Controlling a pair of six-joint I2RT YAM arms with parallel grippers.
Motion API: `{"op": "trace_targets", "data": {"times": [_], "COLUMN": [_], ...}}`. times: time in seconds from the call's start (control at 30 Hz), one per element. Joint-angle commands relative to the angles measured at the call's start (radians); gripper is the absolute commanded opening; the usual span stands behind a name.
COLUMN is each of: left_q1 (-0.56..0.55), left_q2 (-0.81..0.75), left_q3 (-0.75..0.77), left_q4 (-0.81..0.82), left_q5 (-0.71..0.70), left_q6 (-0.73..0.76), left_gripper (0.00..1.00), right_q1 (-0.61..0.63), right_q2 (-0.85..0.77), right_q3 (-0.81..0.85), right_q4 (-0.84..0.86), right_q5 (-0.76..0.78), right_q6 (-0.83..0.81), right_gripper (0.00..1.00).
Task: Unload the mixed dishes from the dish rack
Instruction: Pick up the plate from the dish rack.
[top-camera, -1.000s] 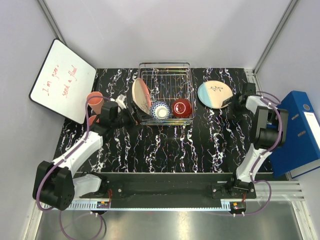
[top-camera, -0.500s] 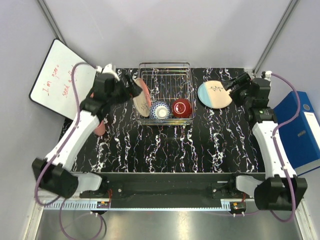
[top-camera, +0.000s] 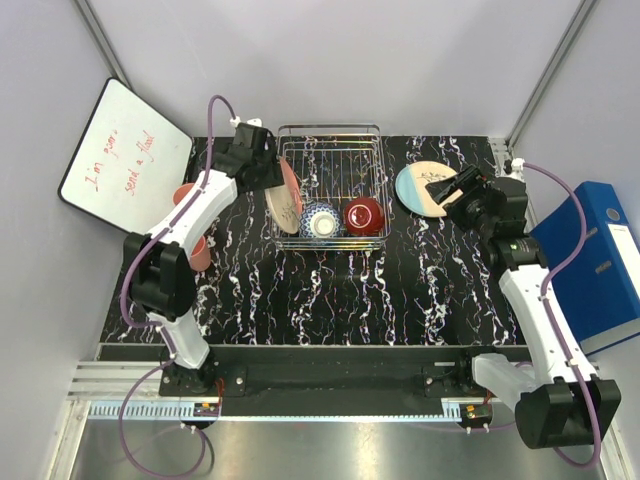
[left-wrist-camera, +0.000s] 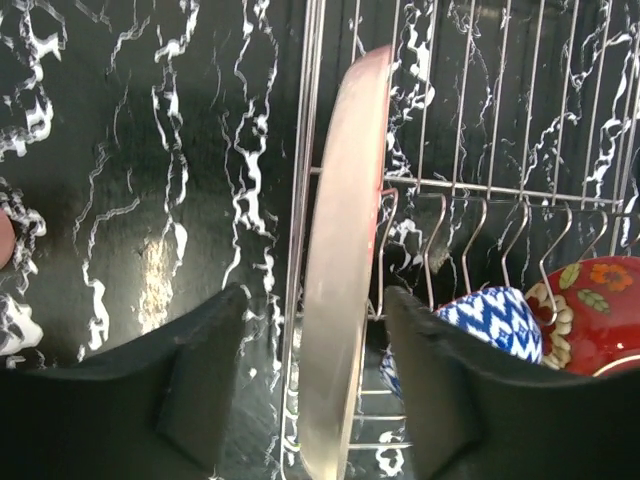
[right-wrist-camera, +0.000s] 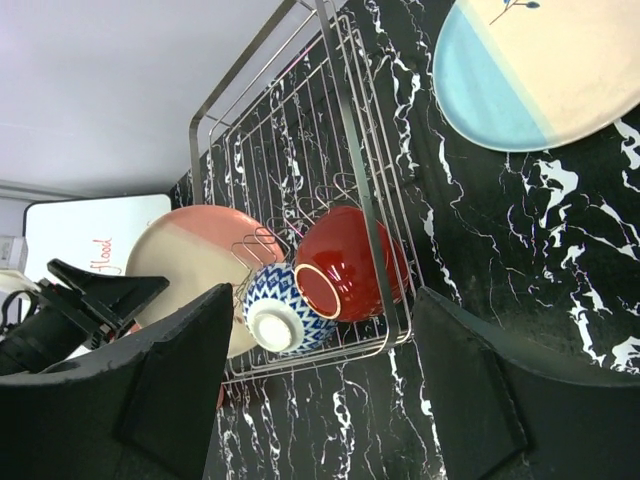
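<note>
The dish rack (top-camera: 330, 132) stands at the back middle of the table. Inside it the pink-edged plate (top-camera: 283, 195) stands on edge at the left, next to the blue-white bowl (top-camera: 320, 220) and the red bowl (top-camera: 365, 215). My left gripper (top-camera: 268, 172) straddles the plate's rim (left-wrist-camera: 340, 250); its fingers (left-wrist-camera: 200, 370) show gaps on both sides, so it is open. The blue-edged plate (top-camera: 428, 188) lies flat on the table to the rack's right. My right gripper (top-camera: 452, 190) hovers open at that plate's right edge, holding nothing. Two pink cups (top-camera: 186, 196) (top-camera: 200, 252) stand at the left.
A whiteboard (top-camera: 125, 160) leans at the back left. A blue binder (top-camera: 600, 260) lies past the table's right edge. In the right wrist view, the rack wire (right-wrist-camera: 350, 130), both bowls (right-wrist-camera: 355, 260) and the blue-edged plate (right-wrist-camera: 540, 70) show.
My left arm shifted a little toward the back at the rack's left edge and its jaws narrowed around the pink-edged plate. My right arm rose from the blue-edged plate's edge.
</note>
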Motion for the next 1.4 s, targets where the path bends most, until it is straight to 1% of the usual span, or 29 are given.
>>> {"op": "trace_targets", "data": {"times": [0.0,0.03,0.1,0.13,0.2,0.3,0.37,0.4,0.43,0.5,0.57,0.67,0.73,0.83,0.93,1.03,1.13,1.2,1.37], "left_q1": [-0.008,-0.008,-0.008,-0.01,-0.011,-0.016,-0.016,-0.016,-0.016,-0.014,-0.001,0.01,0.012,0.012,0.012,0.01,0.01,0.01,0.019], "left_q2": [0.008,0.017,0.022,0.025,0.034,0.047,0.048,0.035,0.019,-0.03,-0.056,-0.096,-0.11,-0.087,-0.078,-0.067,-0.085,-0.122,-0.139], "left_q3": [0.085,0.087,0.081,0.078,0.072,0.059,0.052,0.036,0.027,0.013,0.035,0.119,0.205,0.335,0.387,0.365,0.302,0.239,0.233], "left_q4": [0.019,0.017,0.02,0.023,0.025,0.034,0.054,0.069,0.088,0.134,0.143,0.131,0.116,0.051,0.007,-0.013,-0.007,0.055,0.112], "left_q5": [-0.013,-0.007,0.018,0.041,0.065,0.094,0.142,0.144,0.192,0.19,0.217,0.229,0.231,0.239,0.254,0.269,0.26,0.263,0.352], "left_q6": [0.055,0.056,0.055,0.053,0.052,0.053,0.055,0.052,0.048,0.024,-0.004,-0.022,-0.022,-0.01,-0.001,-0.001,-0.007,-0.011,-0.06], "left_gripper": [0.47,0.33,0.17,0.07,0.02,0.0,0.0,0.0,0.0,0.0,0.0,0.0,0.0,0.0,0.0,0.0,0.0,0.0,0.0], "right_q1": [0.008,0.008,0.009,0.009,0.008,0.009,0.009,0.008,0.008,0.009,0.008,0.009,0.009,0.009,0.009,0.011,0.008,0.008,0.009], "right_q2": [-0.022,-0.017,-0.006,-0.002,0.009,0.018,0.023,0.024,0.026,0.027,0.03,0.035,0.035,0.031,0.029,0.024,0.024,0.029,0.041], "right_q3": [-0.025,-0.029,-0.041,-0.044,-0.053,-0.07,-0.082,-0.085,-0.088,-0.091,-0.091,-0.088,-0.085,-0.085,-0.088,-0.091,-0.098,-0.099,-0.128], "right_q4": [0.045,0.052,0.061,0.062,0.068,0.087,0.099,0.104,0.105,0.113,0.125,0.134,0.139,0.141,0.139,0.141,0.142,0.15,0.197], "right_q5": [-0.013,-0.017,-0.03,-0.03,-0.036,-0.045,-0.046,-0.051,-0.05,-0.051,-0.056,-0.065,-0.071,-0.071,-0.073,-0.073,-0.073,-0.08,-0.12], "right_q6": [-0.017,-0.014,-0.005,-0.003,0.0,0.007,0.007,0.006,0.004,0.003,0.0,0.003,0.003,0.004,0.004,0.007,0.006,0.006,0.014], "right_gripper": [0.8,0.79,0.79,0.79,0.79,0.79,0.79,0.79,0.78,0.79,0.78,0.78,0.78,0.78,0.78,0.78,0.78,0.78,0.78]}}
